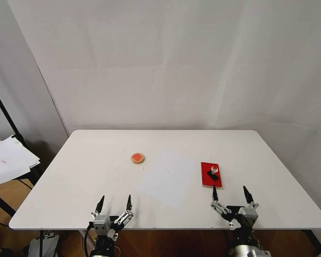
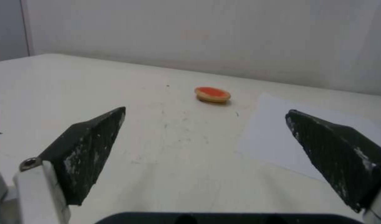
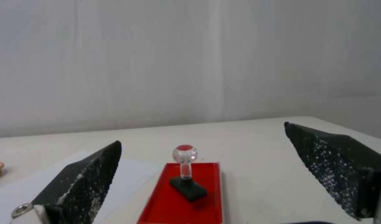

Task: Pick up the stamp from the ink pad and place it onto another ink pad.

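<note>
While my right gripper [image 1: 231,192] is hanging wide open, empty, near the stamp [image 3: 185,174], I'm judging its glassy stem slippery, light; grip there.

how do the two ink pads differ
Shape: the ink pad is a flat rectangle; another ink pad is a small round disc.
Colour: the rectangular pad is bright red throughout; the round one has a tan rim around a red-orange centre.
Load: the rectangular pad carries the stamp, upright; the round pad carries nothing.
Both lie flat on the white table, on either side of a paper sheet.
</note>
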`<state>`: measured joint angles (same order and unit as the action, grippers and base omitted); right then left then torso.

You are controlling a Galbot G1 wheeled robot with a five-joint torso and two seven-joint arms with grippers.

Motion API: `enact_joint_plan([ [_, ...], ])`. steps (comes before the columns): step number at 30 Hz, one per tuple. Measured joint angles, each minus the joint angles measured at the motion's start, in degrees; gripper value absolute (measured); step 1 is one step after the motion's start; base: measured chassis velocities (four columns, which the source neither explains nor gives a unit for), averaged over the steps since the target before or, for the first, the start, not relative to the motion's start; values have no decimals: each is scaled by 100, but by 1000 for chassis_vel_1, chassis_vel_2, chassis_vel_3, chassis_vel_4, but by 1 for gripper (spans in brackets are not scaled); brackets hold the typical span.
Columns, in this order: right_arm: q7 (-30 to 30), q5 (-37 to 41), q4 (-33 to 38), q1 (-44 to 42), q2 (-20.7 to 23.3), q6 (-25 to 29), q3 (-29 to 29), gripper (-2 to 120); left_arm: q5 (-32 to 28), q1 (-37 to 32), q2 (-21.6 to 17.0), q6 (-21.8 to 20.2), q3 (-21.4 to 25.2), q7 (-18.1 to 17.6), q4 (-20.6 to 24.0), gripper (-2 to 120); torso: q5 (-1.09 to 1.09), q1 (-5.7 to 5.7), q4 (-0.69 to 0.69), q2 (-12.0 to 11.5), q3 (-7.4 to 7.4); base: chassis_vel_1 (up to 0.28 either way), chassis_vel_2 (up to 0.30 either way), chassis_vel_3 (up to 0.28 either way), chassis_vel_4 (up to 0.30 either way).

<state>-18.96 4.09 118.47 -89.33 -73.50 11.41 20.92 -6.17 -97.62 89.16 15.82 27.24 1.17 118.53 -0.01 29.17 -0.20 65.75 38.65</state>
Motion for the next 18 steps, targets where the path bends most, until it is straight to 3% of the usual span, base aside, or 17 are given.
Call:
enact_joint_plan([
  [9, 54, 417, -776, 773, 298, -251, -378, 100, 0, -1, 1, 0, 0, 0, 0, 102, 1, 0, -1, 0, 0, 0, 0, 0, 0],
  [18, -59, 1144, -949, 1474, 805, -729, -667, 100, 0, 0, 0, 0, 0, 0, 0, 102, 1, 0, -1, 0, 0, 0, 0, 0, 0],
])
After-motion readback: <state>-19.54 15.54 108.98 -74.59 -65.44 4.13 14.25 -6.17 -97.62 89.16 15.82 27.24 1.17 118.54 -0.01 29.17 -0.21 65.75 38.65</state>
